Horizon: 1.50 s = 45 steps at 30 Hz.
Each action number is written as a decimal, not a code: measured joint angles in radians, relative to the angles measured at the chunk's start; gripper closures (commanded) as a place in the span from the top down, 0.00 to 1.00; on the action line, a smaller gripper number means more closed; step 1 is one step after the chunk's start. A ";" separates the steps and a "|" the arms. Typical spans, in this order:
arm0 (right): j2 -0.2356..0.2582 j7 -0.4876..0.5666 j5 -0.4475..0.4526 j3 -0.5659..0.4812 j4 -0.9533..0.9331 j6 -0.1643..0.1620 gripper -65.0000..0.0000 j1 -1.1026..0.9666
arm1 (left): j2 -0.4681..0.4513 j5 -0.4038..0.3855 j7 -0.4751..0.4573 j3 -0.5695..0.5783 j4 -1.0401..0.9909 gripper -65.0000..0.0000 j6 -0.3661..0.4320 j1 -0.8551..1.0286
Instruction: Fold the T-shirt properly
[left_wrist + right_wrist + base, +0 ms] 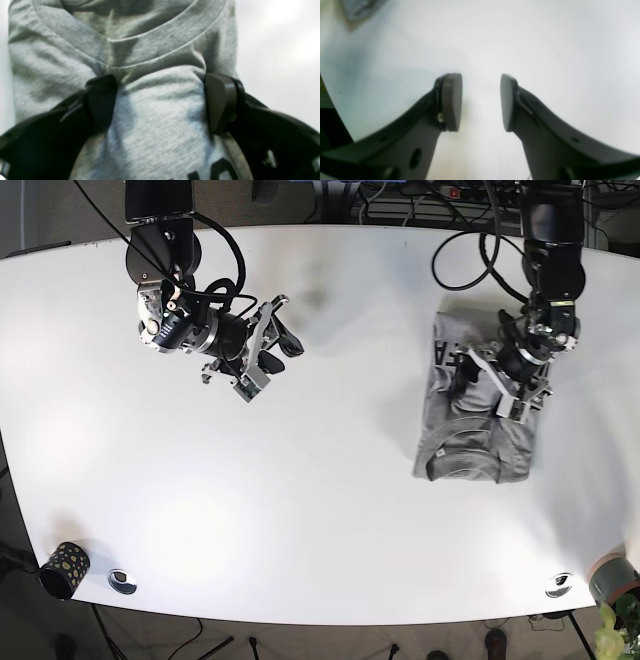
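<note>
- Left pincer (160,102): jaws spread wide apart, straddling the grey T-shirt (155,125); cloth is bunched between the pads and moves along with them.
- Collar (140,45) sits in the upper middle of the left wrist frame, just past the pads; dark lettering at the bottom edge.
- Right pincer (481,102): jaws apart, nothing between them, only bare white counter (557,50) beneath. A grey cloth corner shows at that frame's far upper left.
- Base frame: T-shirt (475,410) lies at centre right as a narrow folded stack, collar end towards the bottom; left pincer (500,380) over its middle. Right pincer (262,345) is at upper left, well apart from the garment.
- Judged stage: late, the folded shirt is being moved aside.
- Risks: closing here may catch only the top layer and peel the stack open; a one-armed lift, with the other arm far off, could skew or drag the bundle.
</note>
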 measured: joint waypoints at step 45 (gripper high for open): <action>0.037 0.076 -0.055 0.041 0.072 0.001 0.36 0.002 | -0.367 0.099 0.046 -0.315 -0.239 0.77 -0.103 -0.047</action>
